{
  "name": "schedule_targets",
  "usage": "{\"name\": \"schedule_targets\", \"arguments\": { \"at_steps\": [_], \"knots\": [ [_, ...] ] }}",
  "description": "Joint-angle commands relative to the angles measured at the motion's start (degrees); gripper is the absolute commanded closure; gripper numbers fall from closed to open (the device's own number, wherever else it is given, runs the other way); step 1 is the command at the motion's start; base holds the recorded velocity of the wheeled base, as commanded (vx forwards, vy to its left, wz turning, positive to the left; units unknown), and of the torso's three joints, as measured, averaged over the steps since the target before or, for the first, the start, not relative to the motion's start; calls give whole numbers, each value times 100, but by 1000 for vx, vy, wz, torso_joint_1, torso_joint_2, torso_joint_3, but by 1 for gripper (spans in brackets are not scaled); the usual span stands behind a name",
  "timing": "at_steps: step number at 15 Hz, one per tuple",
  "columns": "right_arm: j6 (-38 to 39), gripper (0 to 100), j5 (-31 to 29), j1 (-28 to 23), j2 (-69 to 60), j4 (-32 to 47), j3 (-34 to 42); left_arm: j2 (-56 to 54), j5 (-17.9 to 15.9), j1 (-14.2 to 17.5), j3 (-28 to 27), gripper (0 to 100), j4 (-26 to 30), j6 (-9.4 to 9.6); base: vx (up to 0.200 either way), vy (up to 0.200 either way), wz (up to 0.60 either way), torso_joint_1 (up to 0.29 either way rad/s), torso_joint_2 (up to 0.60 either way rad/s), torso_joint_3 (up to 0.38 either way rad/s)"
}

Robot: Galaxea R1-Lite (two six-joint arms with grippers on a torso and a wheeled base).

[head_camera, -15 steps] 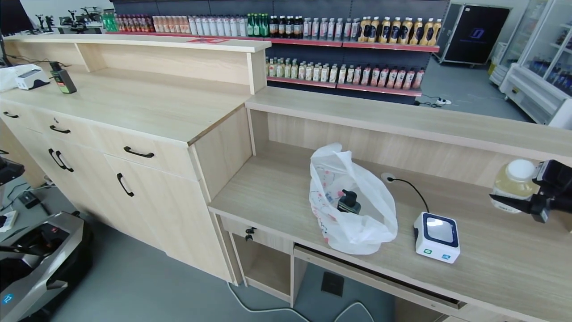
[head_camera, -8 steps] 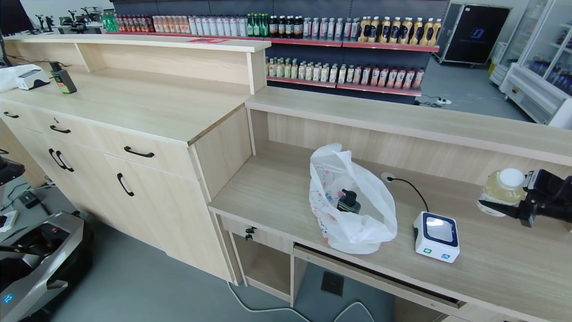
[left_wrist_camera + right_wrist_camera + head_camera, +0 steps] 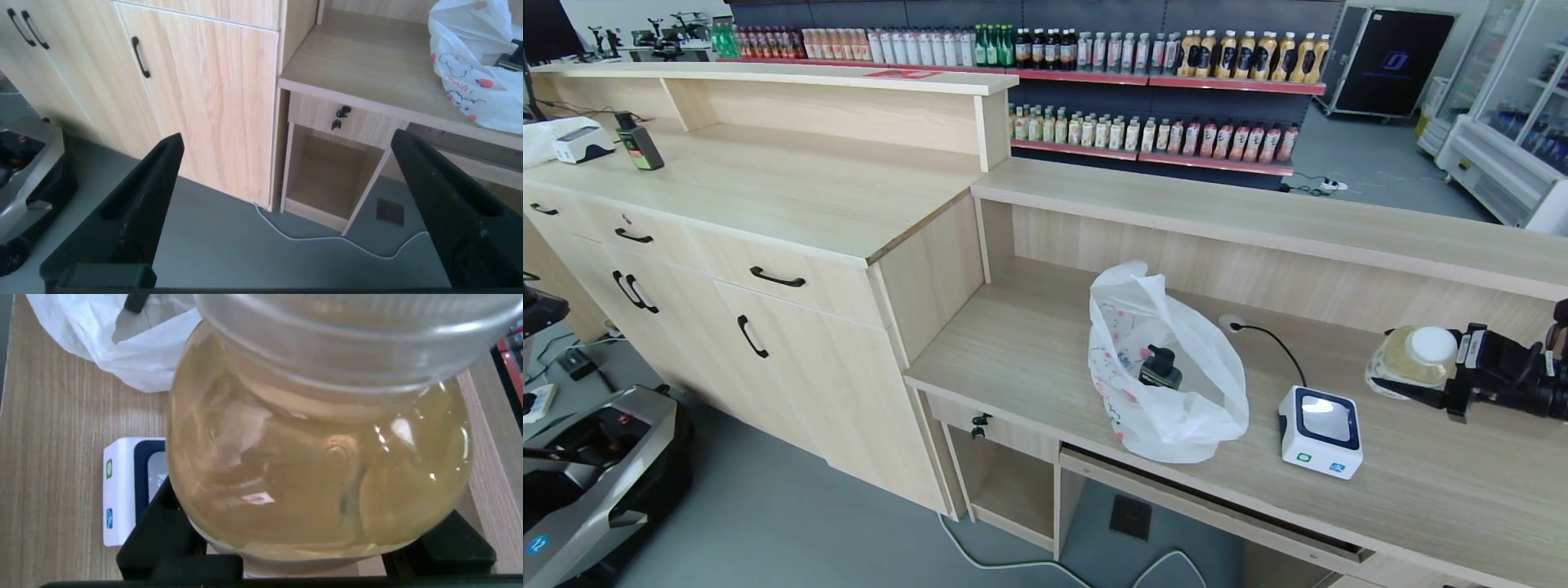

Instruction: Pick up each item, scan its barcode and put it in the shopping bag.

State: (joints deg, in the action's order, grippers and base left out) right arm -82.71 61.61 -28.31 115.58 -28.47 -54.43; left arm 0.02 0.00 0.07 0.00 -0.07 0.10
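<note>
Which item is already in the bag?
The dark bottle, inside the shopping bag; the white-lidded jar is clamped in the right gripper.

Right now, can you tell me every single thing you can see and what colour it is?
shopping bag: one, white, on the counter
bottle: one, black, inside the shopping bag
scanner: one, white with dark top, right of the bag
cable: one, black, behind the scanner
jar: one, yellowish with white lid, right of the scanner
drink bottles: many, mixed colours, back shelves
counter: one, light wood
left gripper: black, open, above the floor
right gripper: black, shut on the jar
</note>
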Motion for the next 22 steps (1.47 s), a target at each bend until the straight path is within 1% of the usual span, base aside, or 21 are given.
{"name": "schedule_targets", "arguments": {
  "at_steps": [1, 3, 10, 13, 22],
  "knots": [
    [-122, 100, 26, -26, 70, 8, 11, -2, 0, 1, 0, 0, -1, -1, 0, 0, 0, 0, 0, 0],
    [-324, 100, 105, -35, 88, 34, 20, -2, 0, 1, -9, 0, -1, -1, 0, 0, 0, 0, 0, 0],
    [-720, 100, 53, -131, 228, 25, 91, -2, 0, 1, -9, 0, -1, -1, 0, 0, 0, 0, 0, 0],
    [-729, 100, -9, -246, 237, 43, 161, -2, 0, 1, -9, 0, -1, -1, 0, 0, 0, 0, 0, 0],
    [-729, 100, 9, -219, 492, -1, 73, -2, 0, 1, -9, 0, -1, -1, 0, 0, 0, 0, 0, 0]
  ]
}}
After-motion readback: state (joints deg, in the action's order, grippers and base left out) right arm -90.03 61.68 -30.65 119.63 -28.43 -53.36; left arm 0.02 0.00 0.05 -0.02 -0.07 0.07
